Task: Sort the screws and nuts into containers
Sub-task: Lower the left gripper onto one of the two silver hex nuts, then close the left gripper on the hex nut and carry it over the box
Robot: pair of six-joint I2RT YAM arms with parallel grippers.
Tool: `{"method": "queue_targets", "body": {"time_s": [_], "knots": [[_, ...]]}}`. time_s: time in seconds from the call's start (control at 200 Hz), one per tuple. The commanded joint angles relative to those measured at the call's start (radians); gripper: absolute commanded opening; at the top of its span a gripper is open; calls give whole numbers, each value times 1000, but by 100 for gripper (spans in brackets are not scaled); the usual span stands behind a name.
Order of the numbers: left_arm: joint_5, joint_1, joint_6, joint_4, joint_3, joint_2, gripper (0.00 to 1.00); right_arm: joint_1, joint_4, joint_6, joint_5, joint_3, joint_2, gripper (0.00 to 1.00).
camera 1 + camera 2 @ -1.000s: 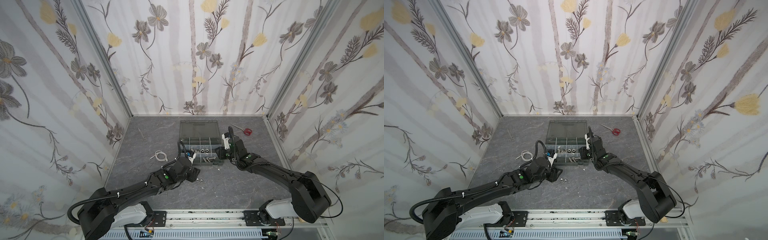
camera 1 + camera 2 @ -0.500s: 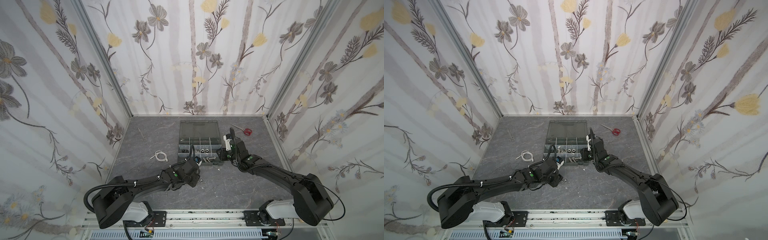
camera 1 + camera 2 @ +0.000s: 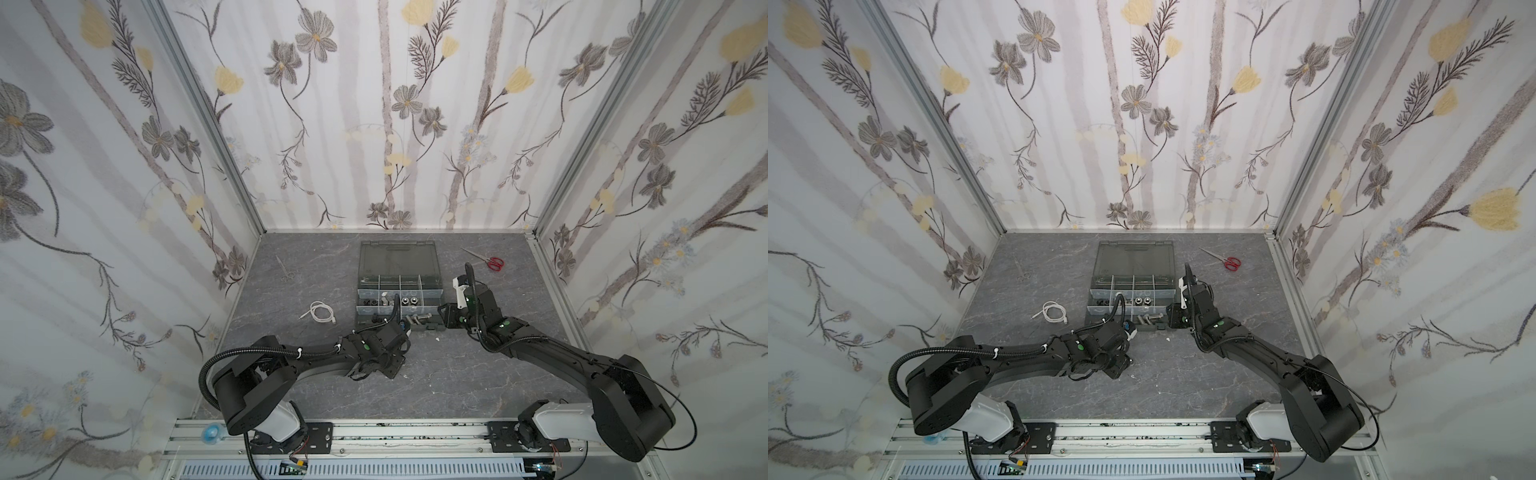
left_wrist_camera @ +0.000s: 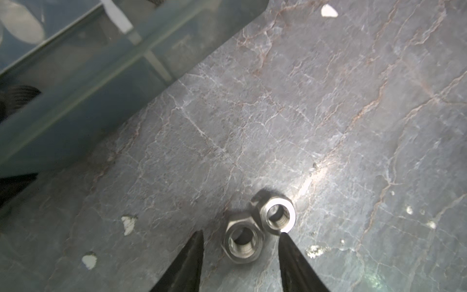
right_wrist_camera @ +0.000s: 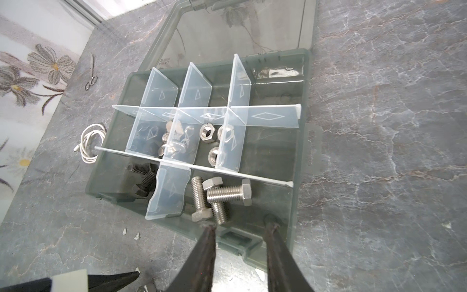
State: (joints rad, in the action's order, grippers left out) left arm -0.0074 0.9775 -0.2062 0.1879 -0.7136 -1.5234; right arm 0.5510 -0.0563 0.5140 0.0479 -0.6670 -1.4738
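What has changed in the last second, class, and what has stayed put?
The left gripper shifted slightly toward the middle and came down with open jaws astride a silver hex nut. The right gripper moved a little back and to the right, while the case and red scissors stayed put.

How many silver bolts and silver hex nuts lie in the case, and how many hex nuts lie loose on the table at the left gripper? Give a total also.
Silver bolts in the case: 3
Silver hex nuts in the case: 3
Loose hex nuts on the table: 2
Total: 8
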Motion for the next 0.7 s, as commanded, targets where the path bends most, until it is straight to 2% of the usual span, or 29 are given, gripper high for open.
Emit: {"method": "queue_targets", "body": {"time_s": [0.0,0.245,0.699], "knots": [[-9,6,-5,11,-10,-7,49,-1,-45,12,-10,6,7,35],[-25,13,-1,29,-26,-35,45,-2,-46,17,-8,14,13,35],[-56,27,-2,67,-53,-85,24,-12,-45,23,-22,48,50,35]]}}
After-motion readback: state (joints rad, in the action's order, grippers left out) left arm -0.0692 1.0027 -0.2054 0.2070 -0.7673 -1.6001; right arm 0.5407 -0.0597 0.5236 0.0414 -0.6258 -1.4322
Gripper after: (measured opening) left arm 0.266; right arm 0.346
